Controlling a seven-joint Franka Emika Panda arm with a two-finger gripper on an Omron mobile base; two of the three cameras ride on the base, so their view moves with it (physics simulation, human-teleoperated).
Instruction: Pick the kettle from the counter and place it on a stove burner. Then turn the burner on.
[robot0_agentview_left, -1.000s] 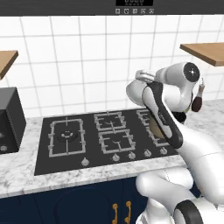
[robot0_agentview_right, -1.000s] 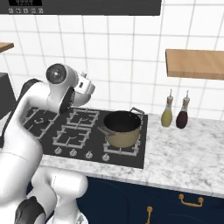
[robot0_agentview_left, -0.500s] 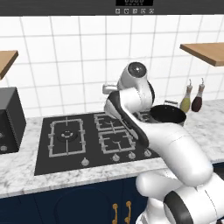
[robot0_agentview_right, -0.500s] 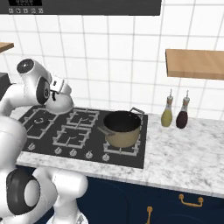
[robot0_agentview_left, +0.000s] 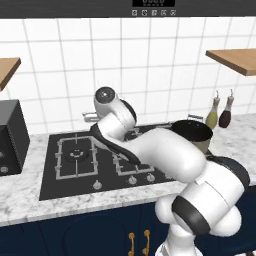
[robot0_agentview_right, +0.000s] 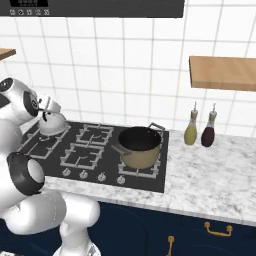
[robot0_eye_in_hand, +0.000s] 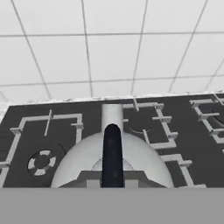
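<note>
We see the jaws pinching the kettle by its black handle above the black cooktop, seemingly just over the grates. White tiles back the marble bench; a tan pot sits right.

Small, squat, silvery-white kettle with thin black handle, upright, spout pointing toward tiled wall, above the black cooktop near its back-left part. Largest burner, 1 square grey grate with round ring, beside the kettle. White grey-veined marble worktop around cooktop.
</note>
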